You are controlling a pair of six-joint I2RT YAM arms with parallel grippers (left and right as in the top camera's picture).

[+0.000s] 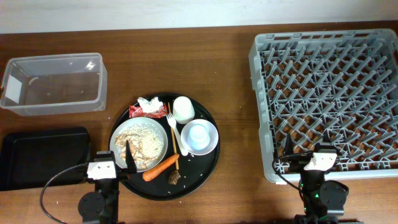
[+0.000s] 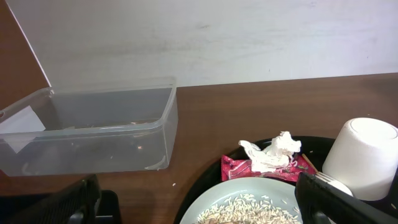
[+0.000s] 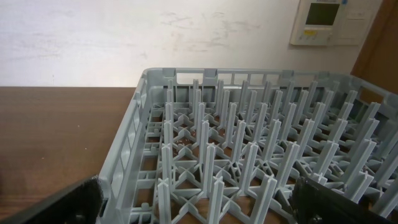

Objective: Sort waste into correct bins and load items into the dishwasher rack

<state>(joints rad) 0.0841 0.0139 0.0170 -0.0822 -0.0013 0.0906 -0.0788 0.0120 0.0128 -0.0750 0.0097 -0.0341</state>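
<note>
Lying just ahead of the left hand [image 1: 112,158], whose fingers are spread apart and empty, the beige rice heap [image 1: 146,140] is carried on the white round plate [image 1: 118,134], probably so that it can be scraped off. The clear tub [image 1: 56,59] is set farther ahead-left. The plate's right side is crowded by the white plastic fork [image 1: 172,127]. The right hand [image 1: 311,154], likewise apart, is faced by the dishwasher rack [image 1: 261,112].

Tub [image 1: 55,84] far left, flat tray [image 1: 43,155] before it; round tray [image 1: 202,169] centre, bearing plate [image 1: 115,140], bowl [image 1: 213,140], cup [image 1: 183,109]; rack [image 1: 258,93] right
</note>
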